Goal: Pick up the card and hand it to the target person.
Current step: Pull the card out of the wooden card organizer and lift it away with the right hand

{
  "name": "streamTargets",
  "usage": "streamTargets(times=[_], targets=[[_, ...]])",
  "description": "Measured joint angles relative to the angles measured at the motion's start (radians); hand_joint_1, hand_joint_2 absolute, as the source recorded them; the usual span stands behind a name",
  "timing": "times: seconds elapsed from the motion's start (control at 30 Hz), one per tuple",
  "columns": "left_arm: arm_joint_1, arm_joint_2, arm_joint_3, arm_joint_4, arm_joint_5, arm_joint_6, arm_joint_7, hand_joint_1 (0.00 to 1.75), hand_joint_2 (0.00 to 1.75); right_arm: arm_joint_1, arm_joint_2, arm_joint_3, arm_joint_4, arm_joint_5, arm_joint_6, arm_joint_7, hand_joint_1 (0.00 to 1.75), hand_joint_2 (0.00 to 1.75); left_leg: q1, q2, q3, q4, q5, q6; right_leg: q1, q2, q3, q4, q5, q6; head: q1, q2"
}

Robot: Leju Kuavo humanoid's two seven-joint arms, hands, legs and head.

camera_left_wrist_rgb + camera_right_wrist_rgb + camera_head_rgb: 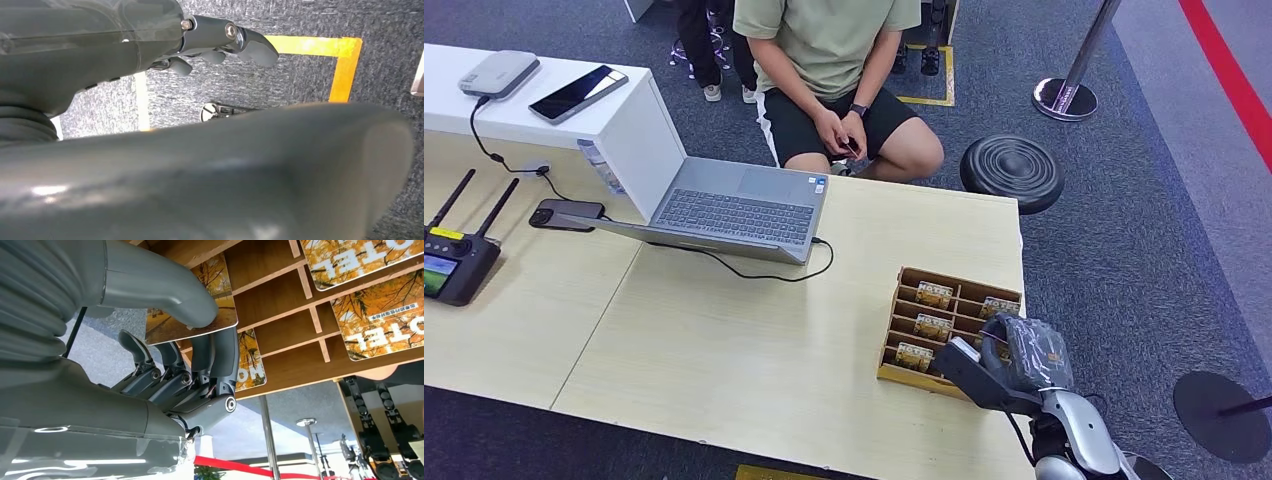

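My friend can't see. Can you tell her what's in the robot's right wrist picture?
The robot's right hand pinches a card with yellow autumn trees between its thick grey thumb and darker fingers, at a wooden card rack. More such cards sit in the rack's other slots.

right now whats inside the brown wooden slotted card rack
Orange hotel cards sit in several slots of the brown wooden rack; the right hand pinches one and covers the nearest slots.

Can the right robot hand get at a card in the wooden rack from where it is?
Probably yes. The right robot hand is already at the wooden rack, thumb on one face of a card and fingers on the other, seemingly pinching it. Nothing stands between them.
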Motion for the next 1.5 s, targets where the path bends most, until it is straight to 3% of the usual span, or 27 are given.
streamTargets(times=[0.23, 0.6, 0.97, 1.27, 1.5], targets=[[0.0, 0.003, -0.005, 0.0, 0.004, 0.001, -0.012, 0.0, 0.0, 0.005, 0.0, -0.005, 0.0, -0.018, -0.021, -0.021, 1.47, 1.75, 0.0, 0.0, 0.0, 0.0, 0.0, 0.0, 0.0, 0.0, 0.0, 0.0, 0.0, 0.0, 0.0, 0.0], [0.0, 0.008, -0.014, 0.0, 0.006, 0.006, -0.005, 0.0, 0.0, 0.058, 0.009, -0.071, -0.089, -0.356, -0.205, -0.32, 1.47, 1.75, 0.0, 0.0, 0.0, 0.0, 0.0, 0.0, 0.0, 0.0, 0.0, 0.0, 0.0, 0.0, 0.0, 0.0], [-0.001, 0.009, -0.022, 0.0, 0.005, 0.002, -0.005, 0.0, 0.0, 0.069, 0.026, -0.13, -0.211, -0.46, -0.201, -0.441, 1.47, 1.75, 0.0, 0.0, 0.0, 0.0, 0.0, 0.0, 0.0, 0.0, 0.0, 0.0, 0.0, 0.0, 0.0, 0.0], [-0.006, 0.009, -0.038, 0.0, -0.008, -0.005, -0.014, 0.0, 0.0, -0.001, 0.063, -0.132, -0.197, -0.533, -0.197, -0.532, 1.47, 1.75, 0.0, 0.0, -0.001, 0.0, 0.0, 0.0, 0.0, 0.0, 0.0, 0.0, 0.0, 0.0, 0.0, 0.0], [-0.007, 0.009, -0.047, 0.0, -0.013, -0.005, -0.015, 0.0, 0.0, -0.047, 0.09, -0.132, -0.166, -0.562, -0.191, -0.558, 1.47, 1.75, 0.0, 0.0, -0.001, 0.0, 0.0, 0.0, 0.0, 0.0, 0.0, 0.0, 0.0, 0.0, 0.0, 0.0]])
